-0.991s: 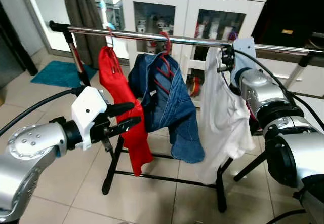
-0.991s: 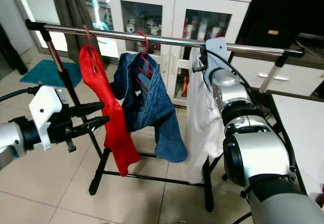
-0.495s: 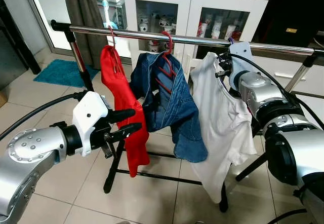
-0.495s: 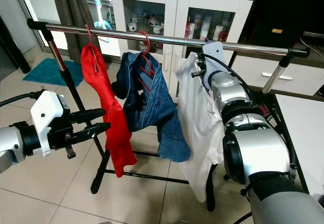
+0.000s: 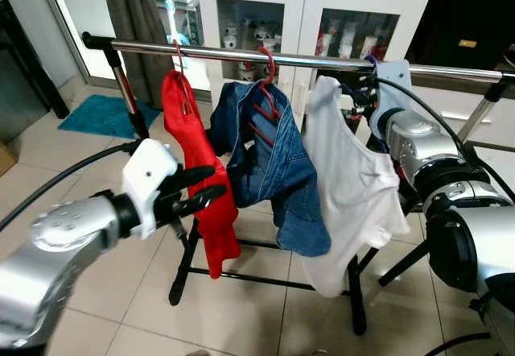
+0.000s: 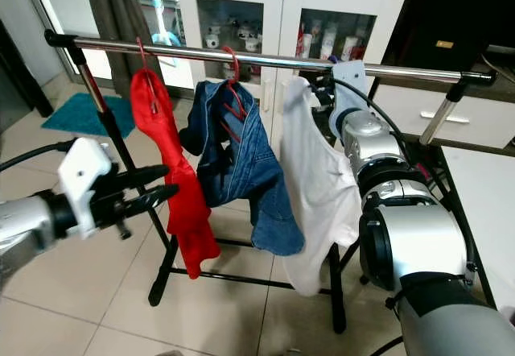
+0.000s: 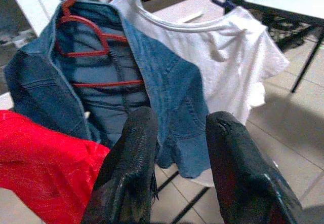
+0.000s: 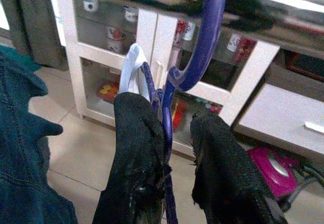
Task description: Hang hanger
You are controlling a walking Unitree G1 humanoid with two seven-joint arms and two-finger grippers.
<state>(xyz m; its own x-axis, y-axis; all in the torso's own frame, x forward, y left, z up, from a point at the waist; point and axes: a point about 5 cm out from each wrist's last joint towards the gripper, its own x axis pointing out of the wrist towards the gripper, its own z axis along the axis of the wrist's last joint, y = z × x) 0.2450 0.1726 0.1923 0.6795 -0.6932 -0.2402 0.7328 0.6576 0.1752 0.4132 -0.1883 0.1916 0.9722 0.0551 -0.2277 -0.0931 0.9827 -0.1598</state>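
The right gripper's fingers are parted around the purple hanger [image 8: 200, 46] carrying the white T-shirt [image 5: 350, 187], its hook over the chrome rail [image 5: 241, 52] (contact unclear). The left gripper [image 5: 197, 188], fingers parted and empty, waits below the rail.

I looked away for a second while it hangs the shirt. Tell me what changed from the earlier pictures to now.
The right gripper, open around the purple hanger, has stayed near the rail, and the white T-shirt has swung out to the robot's left, toward the denim jacket. The hook is over the rail; whether it is seated is unclear. The left gripper stays open and empty near the red garment, which hangs as before.
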